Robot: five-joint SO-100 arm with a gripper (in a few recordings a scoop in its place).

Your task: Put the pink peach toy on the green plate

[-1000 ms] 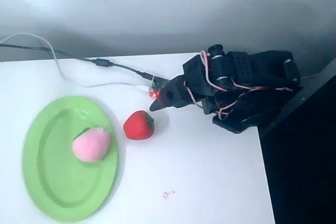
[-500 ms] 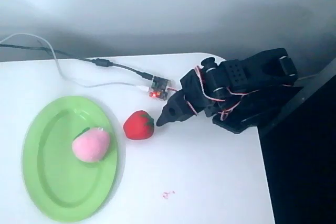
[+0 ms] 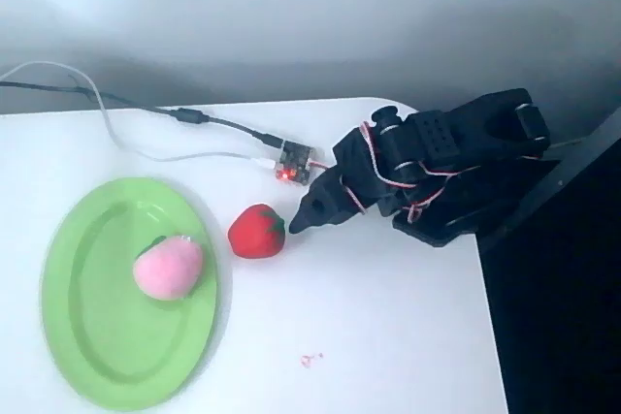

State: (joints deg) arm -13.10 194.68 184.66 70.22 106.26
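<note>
Resting inside the green plate (image 3: 92,336) toward its right rim, on the white surface (image 3: 388,336): the pink peach toy (image 3: 168,268). Just right of the plate, a red strawberry toy (image 3: 256,231). Beside the strawberry, black fingers (image 3: 303,219) drawn together, empty. Behind, a small lit circuit board (image 3: 294,162) with cables.

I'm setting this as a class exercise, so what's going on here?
A black robot arm sits folded at the right of the white table, its gripper beside the red strawberry toy, holding nothing. The pink peach toy already lies on the green plate.
</note>
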